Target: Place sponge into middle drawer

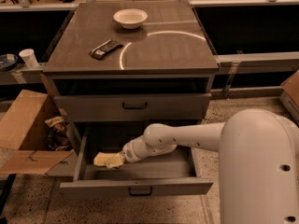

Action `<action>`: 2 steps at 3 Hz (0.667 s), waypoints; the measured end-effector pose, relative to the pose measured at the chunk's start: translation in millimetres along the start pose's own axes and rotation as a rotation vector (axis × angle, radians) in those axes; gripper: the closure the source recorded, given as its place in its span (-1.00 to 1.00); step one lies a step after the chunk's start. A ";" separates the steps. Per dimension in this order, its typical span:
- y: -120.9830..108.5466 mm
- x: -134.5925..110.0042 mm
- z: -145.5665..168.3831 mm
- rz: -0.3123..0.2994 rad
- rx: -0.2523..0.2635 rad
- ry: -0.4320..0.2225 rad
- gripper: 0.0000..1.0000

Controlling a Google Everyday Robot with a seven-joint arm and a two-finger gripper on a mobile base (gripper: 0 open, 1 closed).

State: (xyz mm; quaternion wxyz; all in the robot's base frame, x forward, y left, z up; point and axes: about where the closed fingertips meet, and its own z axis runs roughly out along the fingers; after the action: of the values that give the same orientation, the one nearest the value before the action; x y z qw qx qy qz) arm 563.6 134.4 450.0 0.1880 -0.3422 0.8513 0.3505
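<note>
The pale yellow sponge (103, 159) is inside the open middle drawer (135, 187), at its left side, low over the drawer floor. My gripper (117, 159) reaches into the drawer from the right and is opening at the sponge's right end. My white arm runs from the lower right across the drawer. The grey drawer front above (134, 106) is closed. I cannot tell whether the sponge touches the drawer floor.
On the cabinet top (163, 50) stand a white bowl (130, 17) at the back and a black wrapped bar (105, 48) at the left. An open cardboard box (25, 129) with clutter stands on the floor to the left of the cabinet. A white cup (29, 58) stands further left.
</note>
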 end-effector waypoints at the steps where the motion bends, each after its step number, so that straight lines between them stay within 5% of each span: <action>1: -5.0 4.0 5.5 0.012 -0.017 -0.010 -0.72; 2: -14.5 13.0 8.0 0.025 -0.031 -0.033 -1.00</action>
State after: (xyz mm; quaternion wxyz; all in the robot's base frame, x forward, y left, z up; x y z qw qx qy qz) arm 565.5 126.8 430.5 0.1922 -0.3284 0.8468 0.3717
